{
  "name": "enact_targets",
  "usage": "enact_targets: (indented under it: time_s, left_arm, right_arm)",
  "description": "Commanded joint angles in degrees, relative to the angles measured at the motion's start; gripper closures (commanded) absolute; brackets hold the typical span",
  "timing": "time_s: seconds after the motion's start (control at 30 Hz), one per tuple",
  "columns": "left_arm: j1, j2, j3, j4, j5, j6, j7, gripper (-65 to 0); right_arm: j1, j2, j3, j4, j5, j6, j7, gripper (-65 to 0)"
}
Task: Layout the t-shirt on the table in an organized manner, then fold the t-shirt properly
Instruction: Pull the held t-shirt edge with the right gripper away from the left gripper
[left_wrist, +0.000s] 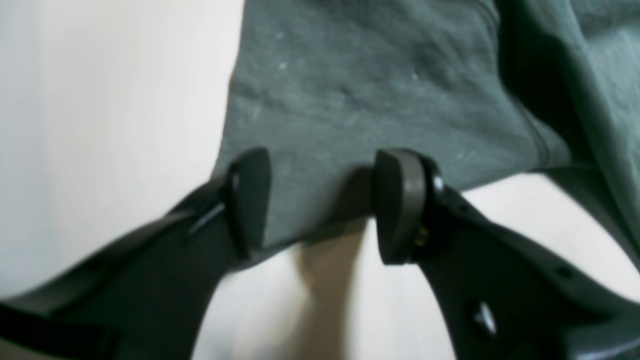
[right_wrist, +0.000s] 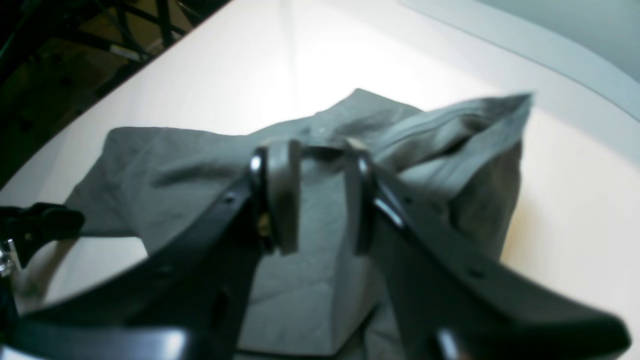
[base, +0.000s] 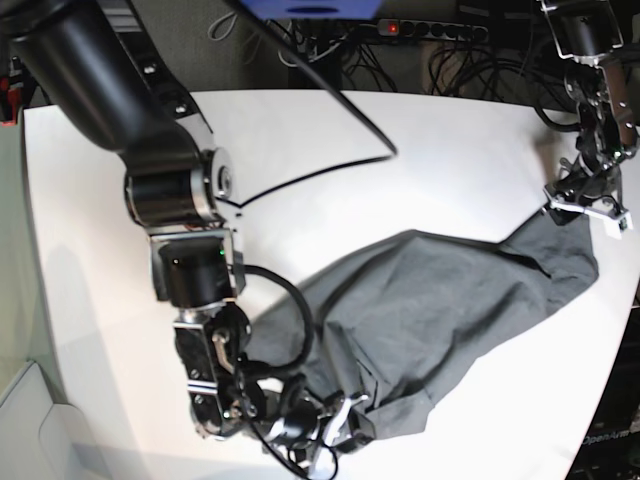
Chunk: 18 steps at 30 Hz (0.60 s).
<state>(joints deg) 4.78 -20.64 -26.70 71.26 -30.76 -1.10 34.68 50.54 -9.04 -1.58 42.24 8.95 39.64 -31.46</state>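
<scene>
The dark grey t-shirt lies crumpled and wrinkled on the white table, stretching from the near middle to the right edge. My left gripper hangs over the shirt's far right corner. In its wrist view the left gripper is open, its fingers straddling the cloth's edge. My right gripper sits at the shirt's near edge. In the right wrist view the right gripper shows a gap between its pads, with raised folds of shirt behind and below them.
A black cable runs across the table's middle from my right arm. Cables and a power strip lie past the far edge. The table's right edge is close to the left gripper. A dark frame shows beyond the table's edge.
</scene>
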Motion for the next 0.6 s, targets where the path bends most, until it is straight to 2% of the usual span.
enact_targets:
  time_s: [0.0, 0.1, 0.4, 0.47, 0.57]
  left_arm:
    - [0.28, -0.67, -0.16, 0.08, 0.39, 0.88, 2.12, -32.9]
    - [0.28, -0.67, -0.16, 0.08, 0.39, 0.88, 2.12, -32.9]
    - [0.37, -0.50, -0.16, -0.01, 0.39, 0.88, 2.12, -32.9]
    - [0.37, -0.41, -0.16, -0.01, 0.39, 0.88, 2.12, -32.9]
    - [0.37, -0.32, -0.16, 0.08, 0.39, 0.88, 2.12, -32.9]
  right_arm:
    - [2.16, 0.04, -0.22, 0.97, 0.85, 0.36, 1.18, -22.3]
    - [1.63, 0.91, -1.98, 0.97, 0.85, 0.36, 0.91, -29.6]
    - [-5.31, 13.74, -2.94, 0.71, 0.85, 0.36, -0.14, -45.9]
    - [-6.90, 15.68, -2.85, 0.71, 0.94, 0.36, 1.62, -49.0]
    - [-8.83, 16.99, -2.85, 0.71, 1.03, 0.36, 5.49, -49.6]
